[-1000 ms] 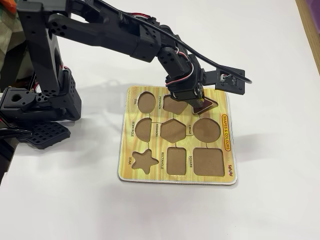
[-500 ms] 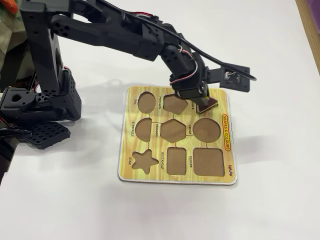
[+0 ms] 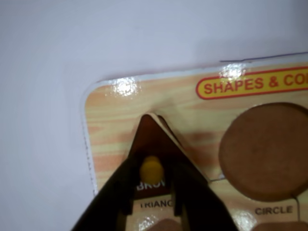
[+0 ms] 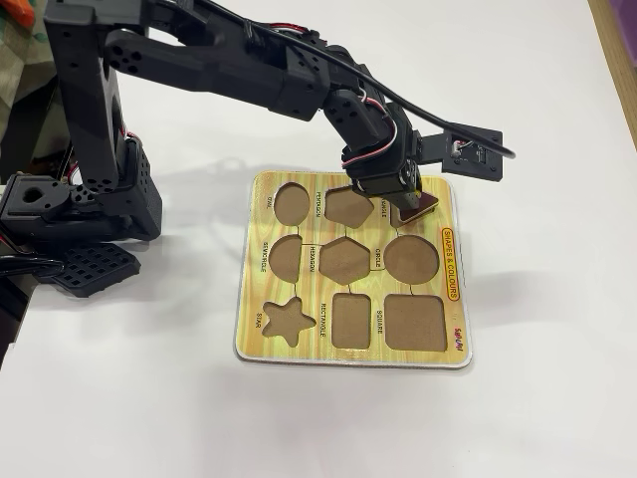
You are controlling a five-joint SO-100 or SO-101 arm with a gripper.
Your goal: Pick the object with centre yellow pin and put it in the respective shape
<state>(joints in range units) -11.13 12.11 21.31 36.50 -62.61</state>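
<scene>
The object with centre yellow pin (image 3: 147, 139) is a maroon-brown triangle, and it shows in the fixed view (image 4: 421, 206) at the far right corner of the yellow puzzle board (image 4: 318, 339). My gripper (image 3: 152, 180) is shut on its yellow knob (image 3: 151, 168), one black finger (image 3: 118, 192) on each side. The piece hangs over the triangle recess labelled TRIANGLE and hides nearly all of it; only a thin brown sliver (image 3: 168, 129) of that recess shows along the right edge. The piece looks slightly tilted, and I cannot tell whether it touches the board (image 3: 110, 130).
Empty recesses fill the board: pentagon (image 4: 348, 207), oval (image 4: 291, 202), circle (image 4: 411, 260), hexagon (image 4: 344, 260), star (image 4: 288, 320) and square (image 4: 414, 322). The arm's base (image 4: 90, 189) stands left of the board. White tabletop surrounds the board on all sides.
The gripper has carried the triangle a little right and toward the board's far right corner, staying over the triangle recess.
</scene>
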